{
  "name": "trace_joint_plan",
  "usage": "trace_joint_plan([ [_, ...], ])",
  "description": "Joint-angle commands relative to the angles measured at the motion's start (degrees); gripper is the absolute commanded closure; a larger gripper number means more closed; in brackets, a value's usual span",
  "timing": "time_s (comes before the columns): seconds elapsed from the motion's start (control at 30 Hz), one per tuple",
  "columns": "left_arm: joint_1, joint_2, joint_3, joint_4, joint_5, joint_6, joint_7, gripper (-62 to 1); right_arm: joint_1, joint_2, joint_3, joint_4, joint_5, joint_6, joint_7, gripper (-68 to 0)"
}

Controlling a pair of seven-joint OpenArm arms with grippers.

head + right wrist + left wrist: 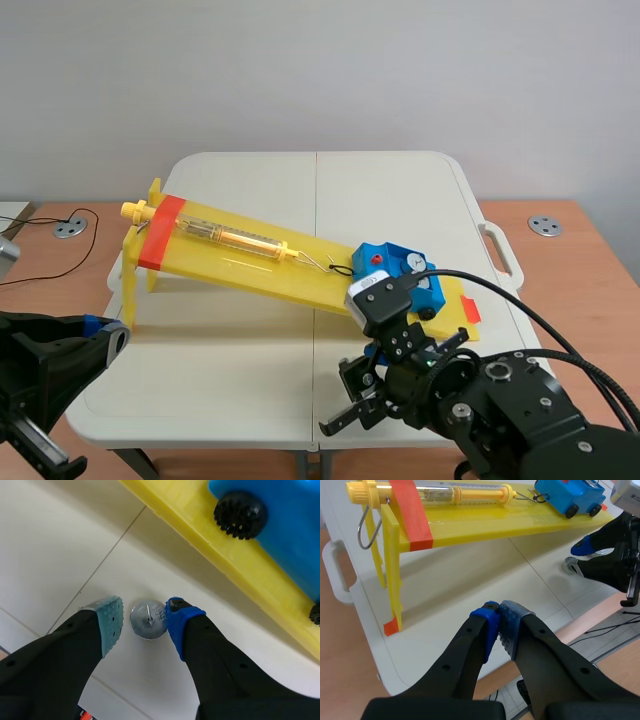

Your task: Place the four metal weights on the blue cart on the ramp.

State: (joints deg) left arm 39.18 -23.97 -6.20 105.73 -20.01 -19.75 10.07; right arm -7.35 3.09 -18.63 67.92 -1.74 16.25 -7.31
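One metal weight (pixel 148 620), a small round silver disc, lies on the white table (pixel 60 555) just beside the low end of the yellow ramp (pixel 200 545). Marks on its top are too blurred to read. The right gripper (pixel 144 615) points down over it, fingers spread apart with the weight between them and the blue pad (pixel 176 617) at its rim. The blue cart (pixel 280 520) stands on the ramp nearby. The left gripper (pixel 499 617) hangs well above the surface by the table's near edge, short of the ramp's raised end, its pads pressed together on nothing.

Left tool (pixel 499 619) with pads together; right tool (pixel 143 621) low, fingers apart.
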Motion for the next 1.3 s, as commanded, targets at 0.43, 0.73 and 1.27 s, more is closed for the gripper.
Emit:
trace_joint_plan([
  [0.43, -1.1, 0.2, -0.6, 3.7, -4.3, -1.4, -5.5, -2.7, 4.5, -1.7, -0.3, 1.9, 0.8, -3.3, 7.6, -13.5],
  [0.73, -1.1, 0.2, -0.6, 3.7, -4.3, -1.4, -5.5, -2.7, 4.5, -1.7, -0.3, 0.0, -0.8, -4.3, 6.6, -5.0],
  [1.27, -1.1, 0.2, -0.6, 3.7, -4.3, -1.4, -5.5, -2.7, -2.0, 4.9, 0.3, 15.1, 2.7, -4.3, 1.7, -0.6],
])
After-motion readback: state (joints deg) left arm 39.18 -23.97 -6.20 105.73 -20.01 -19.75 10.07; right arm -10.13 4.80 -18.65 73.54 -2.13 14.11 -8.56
